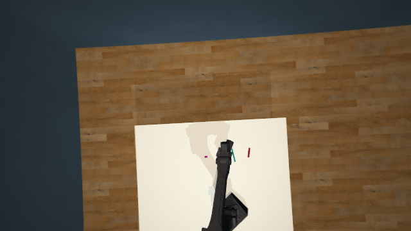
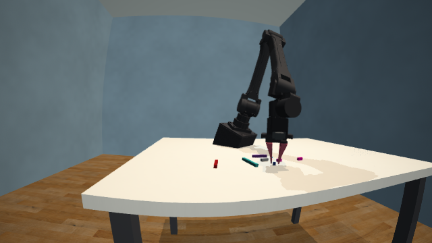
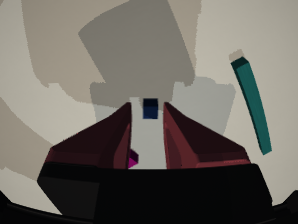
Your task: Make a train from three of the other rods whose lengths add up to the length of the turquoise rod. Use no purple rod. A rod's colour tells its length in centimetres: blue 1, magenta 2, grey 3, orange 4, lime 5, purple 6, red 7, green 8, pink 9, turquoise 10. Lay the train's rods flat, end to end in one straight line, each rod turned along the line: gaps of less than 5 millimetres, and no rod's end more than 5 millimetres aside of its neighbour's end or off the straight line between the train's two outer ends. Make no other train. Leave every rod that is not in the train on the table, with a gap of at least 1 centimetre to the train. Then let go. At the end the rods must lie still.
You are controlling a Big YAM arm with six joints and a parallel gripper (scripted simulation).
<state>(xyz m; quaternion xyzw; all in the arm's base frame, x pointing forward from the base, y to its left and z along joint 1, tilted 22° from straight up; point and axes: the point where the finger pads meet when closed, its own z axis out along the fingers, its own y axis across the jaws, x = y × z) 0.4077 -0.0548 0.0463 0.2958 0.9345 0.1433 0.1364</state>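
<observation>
My gripper [image 2: 275,163] [image 3: 147,110] points down with its tips low over the table. It is partly open, with a gap on each side of the small blue rod [image 2: 274,163] [image 3: 150,109], which shows between the tips. One magenta rod [image 3: 133,158] lies close by, partly hidden by a finger. Another magenta rod [image 1: 205,156] [image 2: 300,158] lies farther off, apart. A grey rod [image 2: 264,159] lies near the purple rod [image 2: 259,156]. The turquoise rod [image 1: 234,155] [image 2: 250,162] [image 3: 254,105] lies flat beside the gripper. The red rod [image 1: 248,152] [image 2: 215,163] lies alone beyond it.
The white table [image 1: 167,192] [image 2: 152,182] bears all the rods; its edge runs past them in the exterior view. The arm's base [image 1: 236,208] [image 2: 233,136] stands on it. In the overhead view the arm hides the grey, purple and blue rods.
</observation>
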